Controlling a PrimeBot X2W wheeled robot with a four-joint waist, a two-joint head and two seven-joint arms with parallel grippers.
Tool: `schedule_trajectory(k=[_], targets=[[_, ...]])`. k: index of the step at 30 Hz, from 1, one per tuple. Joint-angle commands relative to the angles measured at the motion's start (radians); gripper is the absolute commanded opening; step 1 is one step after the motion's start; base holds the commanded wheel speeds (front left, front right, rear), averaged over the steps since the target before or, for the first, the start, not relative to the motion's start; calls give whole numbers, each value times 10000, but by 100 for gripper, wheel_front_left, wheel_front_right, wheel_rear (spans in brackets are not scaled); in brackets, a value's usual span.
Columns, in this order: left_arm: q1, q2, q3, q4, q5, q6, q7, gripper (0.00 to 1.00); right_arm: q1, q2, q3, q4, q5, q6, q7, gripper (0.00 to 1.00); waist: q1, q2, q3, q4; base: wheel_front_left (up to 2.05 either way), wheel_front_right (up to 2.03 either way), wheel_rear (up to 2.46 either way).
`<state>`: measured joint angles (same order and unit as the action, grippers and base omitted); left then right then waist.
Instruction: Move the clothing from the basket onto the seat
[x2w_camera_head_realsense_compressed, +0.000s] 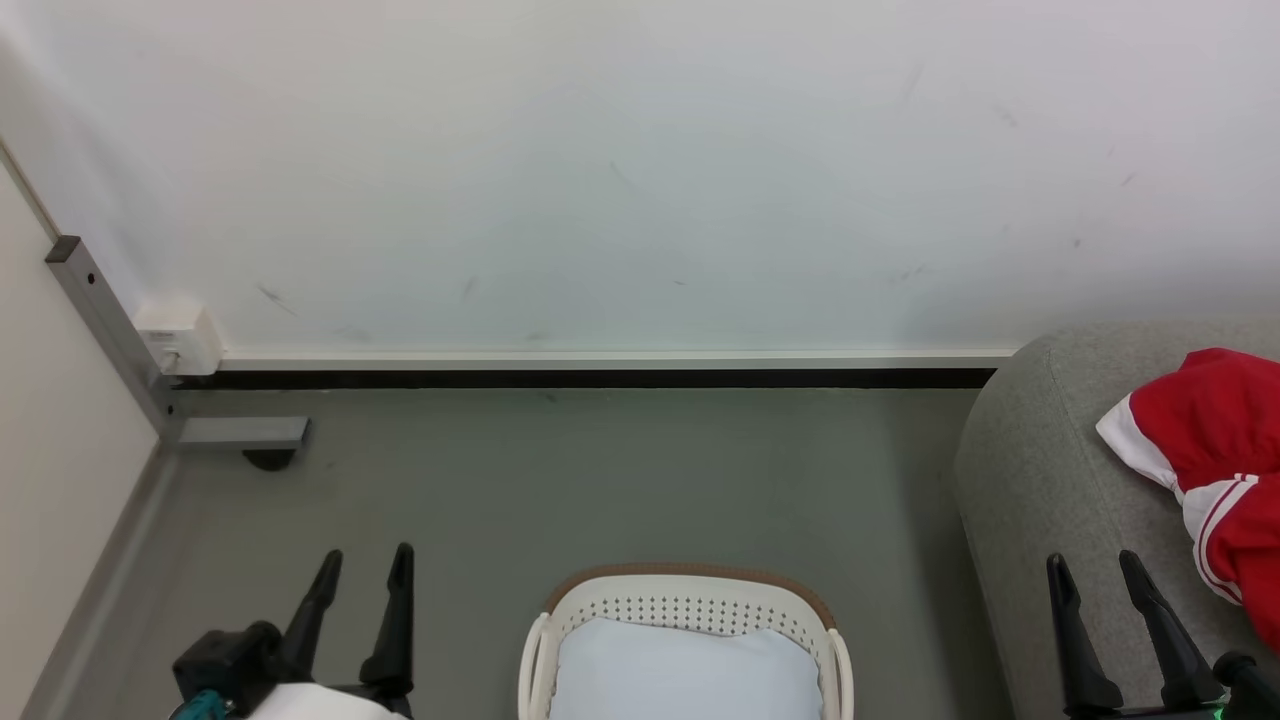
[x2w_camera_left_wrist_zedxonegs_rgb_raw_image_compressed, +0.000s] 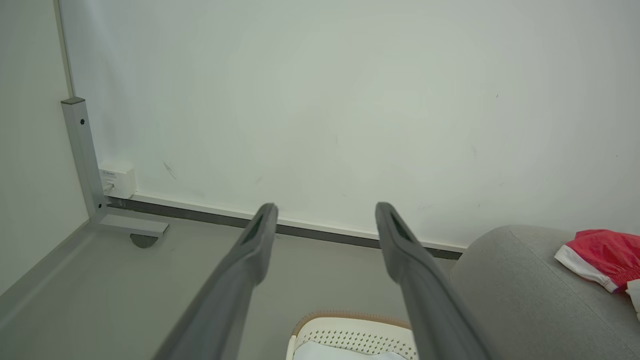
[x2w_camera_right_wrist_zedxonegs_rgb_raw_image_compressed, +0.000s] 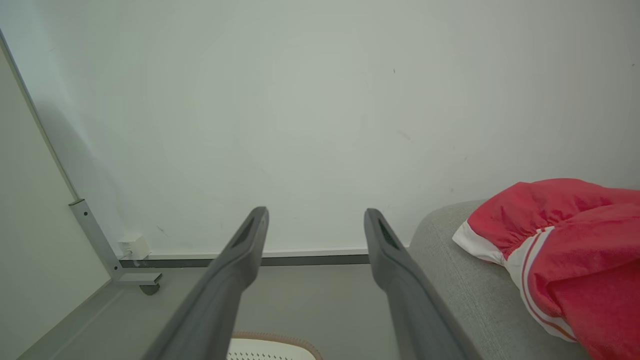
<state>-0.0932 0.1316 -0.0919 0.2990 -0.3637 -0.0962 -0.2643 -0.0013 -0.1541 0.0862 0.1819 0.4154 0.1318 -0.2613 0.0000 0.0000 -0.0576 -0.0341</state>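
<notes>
Clothing: red sports garments with white trim and stripes (x2w_camera_head_realsense_compressed: 1225, 440) lie bunched on top of the seat, at the far right of the head view.
Seat: large grey woven-fabric upholstered seat with a rounded edge (x2w_camera_head_realsense_compressed: 1040, 470), right of the basket and close to the wall.
Basket: small oval cream plastic laundry basket with perforated sides and a brown rim (x2w_camera_head_realsense_compressed: 690, 578), on the floor at the bottom centre, between the two end effectors.
Basket contents: a plain pale pad (x2w_camera_head_realsense_compressed: 685, 670) lies inside.
Right end effector (x2w_camera_head_realsense_compressed: 1090, 557): two long dark fingers spread wide, gripping nothing, over the seat's front, just beside the red garments.
Left end effector (x2w_camera_head_realsense_compressed: 367, 552): fingers spread wide, gripping nothing, above the floor left of the basket.
Floor: smooth grey surface (x2w_camera_head_realsense_compressed: 600, 480).
Wall: white, lightly scuffed (x2w_camera_head_realsense_compressed: 640, 180), with a dark strip along its foot.
Corner: a grey metal post (x2w_camera_head_realsense_compressed: 100, 320) with a small white box (x2w_camera_head_realsense_compressed: 180, 337) beside it.
</notes>
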Motion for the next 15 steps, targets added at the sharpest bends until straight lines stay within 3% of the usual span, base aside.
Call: schedule_trajectory(k=[1, 15], targets=[[113, -31, 83, 44, 223, -38, 3, 100, -75, 35, -45, -16, -101, -24, -38, 100, 0, 0, 9, -9, 0, 0, 0], [-149, -375, 335, 377, 800, -314, 3, 100, -360, 231, 1, 79, -377, -24, -41, 100, 0, 0, 96, -32, 0, 0, 0]])
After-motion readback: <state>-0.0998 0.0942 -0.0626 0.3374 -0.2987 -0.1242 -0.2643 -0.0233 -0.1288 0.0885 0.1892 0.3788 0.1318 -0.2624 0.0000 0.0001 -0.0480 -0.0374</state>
